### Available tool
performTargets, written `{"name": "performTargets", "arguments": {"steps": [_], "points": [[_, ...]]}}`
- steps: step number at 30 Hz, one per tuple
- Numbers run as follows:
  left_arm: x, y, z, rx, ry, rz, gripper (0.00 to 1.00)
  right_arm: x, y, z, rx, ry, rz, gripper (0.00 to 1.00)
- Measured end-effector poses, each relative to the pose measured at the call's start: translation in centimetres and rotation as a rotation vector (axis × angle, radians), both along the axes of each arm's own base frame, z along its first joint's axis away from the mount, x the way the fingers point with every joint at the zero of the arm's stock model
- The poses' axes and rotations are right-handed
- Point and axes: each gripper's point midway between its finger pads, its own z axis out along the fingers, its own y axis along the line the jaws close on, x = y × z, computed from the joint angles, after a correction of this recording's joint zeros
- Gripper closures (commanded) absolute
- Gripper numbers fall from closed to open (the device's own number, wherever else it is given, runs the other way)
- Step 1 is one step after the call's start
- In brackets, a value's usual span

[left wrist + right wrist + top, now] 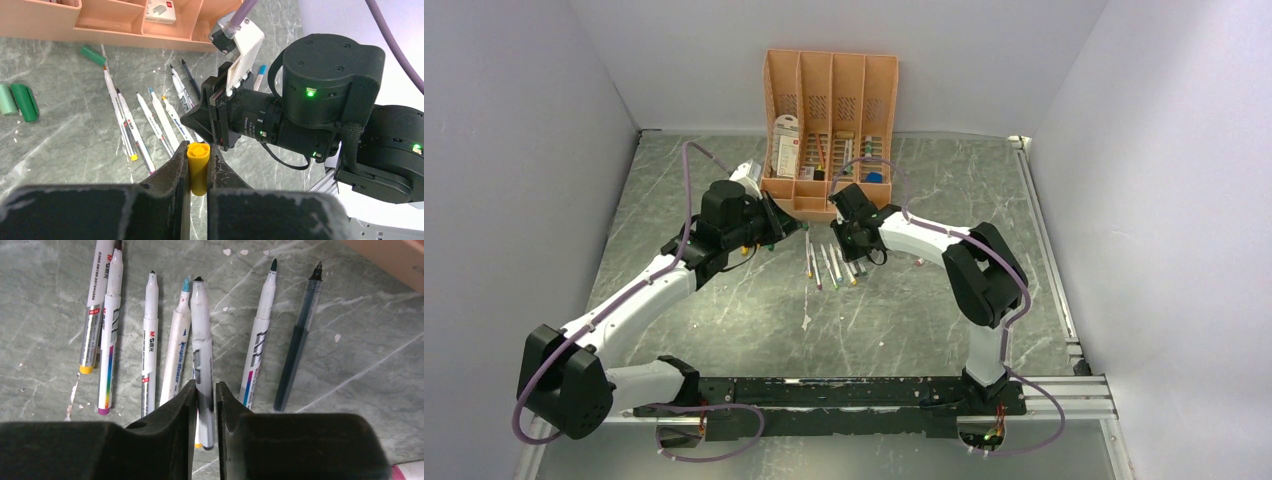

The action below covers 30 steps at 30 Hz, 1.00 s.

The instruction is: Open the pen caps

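Left gripper (pixel 198 159) pinches yellow cap (pixel 198 175), which looks free of any barrel. Right gripper (pixel 205 388) is clamped on a bare-tipped pen (pixel 201 325), tip toward 12 o'clock. Best to lower both gently and drop the cap beside the green caps (pixel 25 102) at 9 o'clock.

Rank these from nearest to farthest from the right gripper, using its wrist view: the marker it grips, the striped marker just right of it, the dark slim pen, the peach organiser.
1. Gripped marker: between the right gripper's fingers.
2. Striped marker: next on the view's right.
3. Dark slim pen: further right again.
4. Peach organiser: top right corner, farthest.
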Motion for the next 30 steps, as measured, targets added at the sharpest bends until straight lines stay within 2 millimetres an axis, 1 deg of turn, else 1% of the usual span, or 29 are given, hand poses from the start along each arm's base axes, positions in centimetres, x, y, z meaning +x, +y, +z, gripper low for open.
{"name": "performTargets", "arguments": {"steps": [4,10,14,16,19,20,25,28,30], "points": [[0.1,0.0,-0.3,0.004,0.008,0.001,0.92,0.3,0.0,0.3,0.000,-0.008,-0.001,0.72],[0.2,0.0,-1.3,0.021,0.030,0.000,0.92,0.3,0.0,0.2,0.000,-0.006,0.000,0.68],[0.4,0.1,-2.6,0.053,0.057,0.005,0.91,0.2,0.0,0.6,0.010,-0.004,0.001,0.64],[0.5,0.3,-3.4,0.076,0.074,0.009,0.91,0.1,-0.2,1.4,0.022,-0.013,-0.001,0.61],[1.1,0.7,-4.5,0.125,0.105,0.024,0.91,-0.2,-0.4,3.2,0.052,-0.038,-0.004,0.56],[1.4,0.9,-4.9,0.142,0.113,0.032,0.91,-0.4,-0.6,4.3,0.068,-0.052,-0.007,0.54],[3.6,1.8,-6.7,0.234,0.149,0.075,0.91,-1.1,-1.1,7.7,0.129,-0.109,-0.010,0.53],[5.1,2.6,-8.2,0.303,0.175,0.109,0.90,-1.9,-2.0,8.7,0.149,-0.122,-0.021,0.53],[6.0,3.2,-9.3,0.347,0.194,0.130,0.90,-2.4,-2.9,8.9,0.153,-0.122,-0.036,0.52]]}}
